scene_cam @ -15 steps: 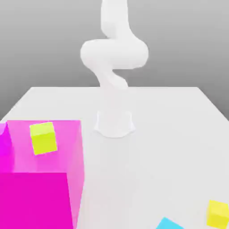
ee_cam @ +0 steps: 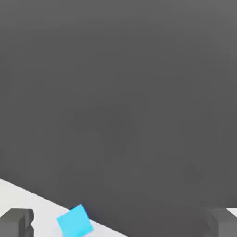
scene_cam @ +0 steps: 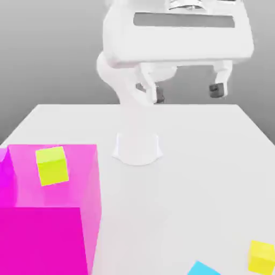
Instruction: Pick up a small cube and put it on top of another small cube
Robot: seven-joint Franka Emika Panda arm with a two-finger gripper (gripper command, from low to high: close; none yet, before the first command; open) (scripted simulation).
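The gripper (scene_cam: 187, 93) hangs high above the table (scene_cam: 161, 198), its fingers spread wide and nothing between them. Half a second ago the exterior view had no gripper in it, just the bent arm; now the hand has swung in across the upper part. The cubes haven't budged, so I'd call this the approach, with the real work still to begin.

Outward from the hand, the cyan cube (scene_cam: 203, 269) sits on the table at the exterior view's lower edge, partly cut off, near the table's edge in the hand view. The yellow cube (scene_cam: 261, 258) rests just beside it, toward the exterior view's right. Well apart, a lime cube (scene_cam: 52, 166) sits on the magenta block (scene_cam: 43, 236).

Next the hand should move over the cyan cube and line up before lowering; coming down askew could knock the yellow one.
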